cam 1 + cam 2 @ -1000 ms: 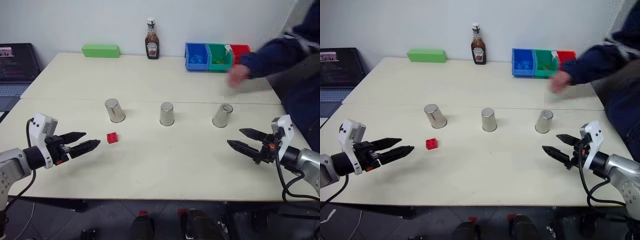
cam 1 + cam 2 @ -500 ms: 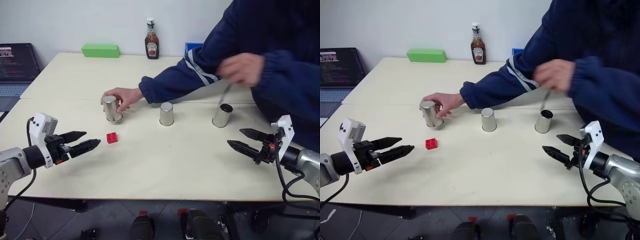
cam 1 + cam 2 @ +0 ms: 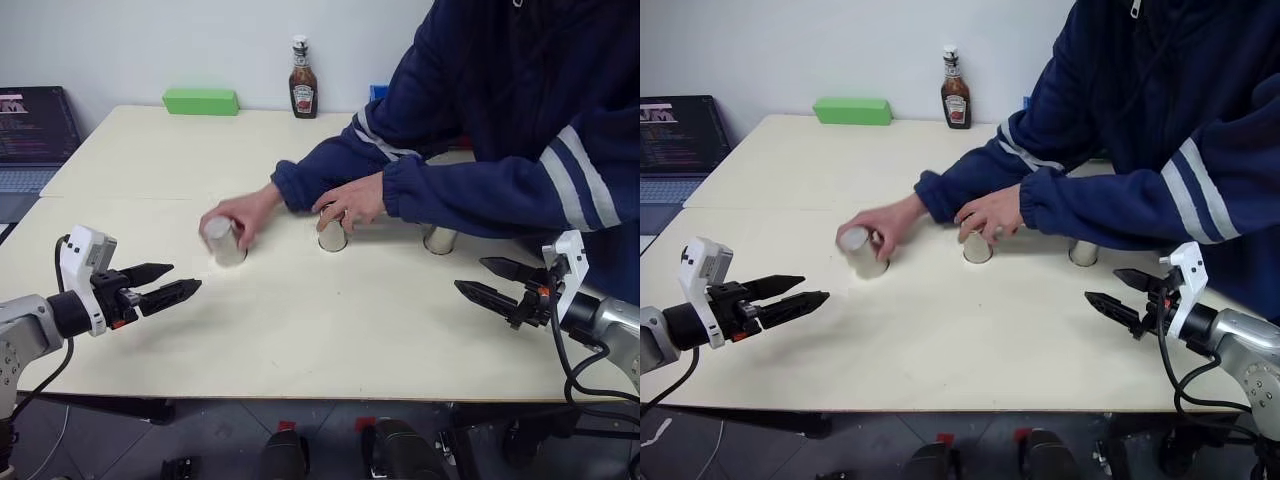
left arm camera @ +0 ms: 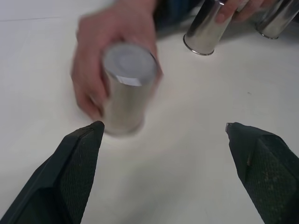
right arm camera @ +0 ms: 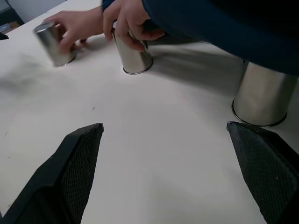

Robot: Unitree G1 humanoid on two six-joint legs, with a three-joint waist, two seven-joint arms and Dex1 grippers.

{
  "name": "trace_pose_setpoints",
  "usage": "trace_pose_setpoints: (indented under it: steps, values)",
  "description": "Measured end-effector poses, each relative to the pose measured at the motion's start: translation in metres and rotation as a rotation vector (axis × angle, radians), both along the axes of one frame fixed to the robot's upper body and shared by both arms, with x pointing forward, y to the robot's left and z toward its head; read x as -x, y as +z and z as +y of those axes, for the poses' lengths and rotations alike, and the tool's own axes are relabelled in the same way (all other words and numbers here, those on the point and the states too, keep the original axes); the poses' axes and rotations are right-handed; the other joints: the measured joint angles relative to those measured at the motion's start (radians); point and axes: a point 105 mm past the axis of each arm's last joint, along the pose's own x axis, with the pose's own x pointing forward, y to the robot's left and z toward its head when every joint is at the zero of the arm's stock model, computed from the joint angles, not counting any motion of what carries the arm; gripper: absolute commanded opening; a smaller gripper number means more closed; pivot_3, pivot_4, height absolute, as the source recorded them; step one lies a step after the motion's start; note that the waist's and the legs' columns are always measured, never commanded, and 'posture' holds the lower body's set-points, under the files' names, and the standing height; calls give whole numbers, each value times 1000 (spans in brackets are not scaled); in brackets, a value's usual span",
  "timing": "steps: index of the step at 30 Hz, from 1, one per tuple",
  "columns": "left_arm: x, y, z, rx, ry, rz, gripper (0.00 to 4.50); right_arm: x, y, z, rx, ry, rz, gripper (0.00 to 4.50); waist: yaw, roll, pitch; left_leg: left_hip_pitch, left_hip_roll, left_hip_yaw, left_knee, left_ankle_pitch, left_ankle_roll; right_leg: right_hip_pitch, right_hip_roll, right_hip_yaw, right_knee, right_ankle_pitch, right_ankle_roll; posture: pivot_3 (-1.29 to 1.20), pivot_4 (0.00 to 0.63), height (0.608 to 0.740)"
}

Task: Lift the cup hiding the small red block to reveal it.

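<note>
Three shiny silver cups stand upside down in a row on the pale bench (image 3: 300,340). The left cup (image 3: 225,242) is tilted and looks blurred. A person's hand (image 3: 243,212) is wrapped around it from behind. The middle cup (image 3: 332,236) stands upright, and the person's other hand (image 3: 351,200) rests on its top. The right cup (image 3: 438,240) stands upright too, half hidden under the person's dark blue sleeve (image 3: 500,190). I cannot see the small red block, so I cannot tell which cup covers it.

The person leans over the bench from the far right side, with both arms stretched across toward the cups.

The left claw (image 3: 163,285) hovers over the near left part of the bench. Its two black fingers are spread apart and hold nothing. It points toward the left cup, which is near but not touching. In the left wrist view that cup (image 4: 127,88) sits between the two finger tips and a bit beyond them.

The right claw (image 3: 495,281) hovers over the near right part of the bench. Its fingers are spread apart too and hold nothing. It points in toward the middle of the bench, and the right cup is near it.

At the back of the bench there is a brown sauce bottle (image 3: 303,80) and a green block (image 3: 201,101). A laptop (image 3: 32,128) sits far left.
</note>
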Motion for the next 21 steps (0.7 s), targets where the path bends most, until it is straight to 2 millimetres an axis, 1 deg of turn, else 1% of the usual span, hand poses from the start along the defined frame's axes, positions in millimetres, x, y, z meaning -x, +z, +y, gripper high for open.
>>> trace_pose_setpoints:
  steps: [21]
  values:
    - [-2,1,1,-8,-8,1,4438,0,0,0,0,-1,1,4500,0,0,0,0,0,0,0,0,0,0,0,0,0,0,0,0,150,740]
